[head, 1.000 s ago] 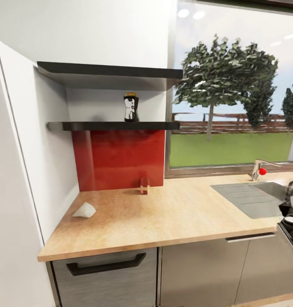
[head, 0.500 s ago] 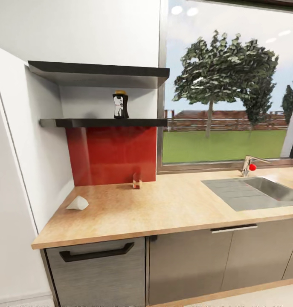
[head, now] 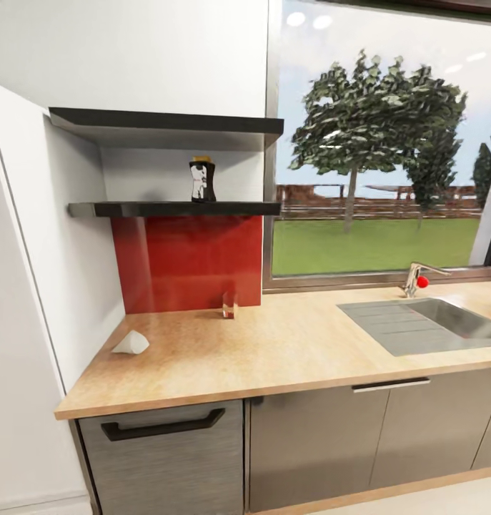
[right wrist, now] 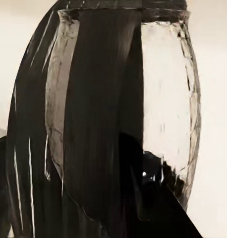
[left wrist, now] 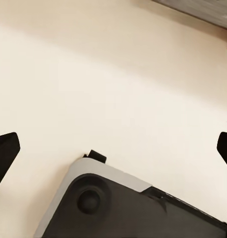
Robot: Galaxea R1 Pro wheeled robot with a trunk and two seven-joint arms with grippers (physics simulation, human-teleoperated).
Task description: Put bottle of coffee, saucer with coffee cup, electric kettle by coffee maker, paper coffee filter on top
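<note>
Head view first: long light beige wood-look bench [head: 288, 350] runs across the middle of the frame, with the inset steel sink [head: 424, 322] at the right and a chrome tap with a red knob [head: 418, 279] behind it. At upper left, the thin dark grey kitchen shelf [head: 174, 209] carries the small dark bottle of coffee with a yellow cap and white label [head: 201, 180], upright and alone, above a red splashback [head: 191, 261]. The pale grey-white paper coffee filter cone [head: 131, 343] lies on the bench at left, close to the white side wall. A small red-and-clear object [head: 229, 305] stands at the splashback's foot; what it is I cannot tell.

Left wrist view: the left end effector [left wrist: 113, 148] is spread wide with nothing between its dark fingertips [left wrist: 4, 151], above pale floor and a grey-and-black part of the robot's base [left wrist: 118, 203].

Right wrist view: the clear glass-like domed electric kettle with a dark inside [right wrist: 118, 114] sits very close to the lens. It appears carried by the right end effector, though the fingers cannot be made out, so its state cannot be told.

Judged by looks, the bottle is rigid, light and smooth: a grip around its mid-body should suit. The filter is flimsy and easily crushed, so a gentle pinch at its edge is wiser. The kettle seems bulky, slippery and fragile.
</note>
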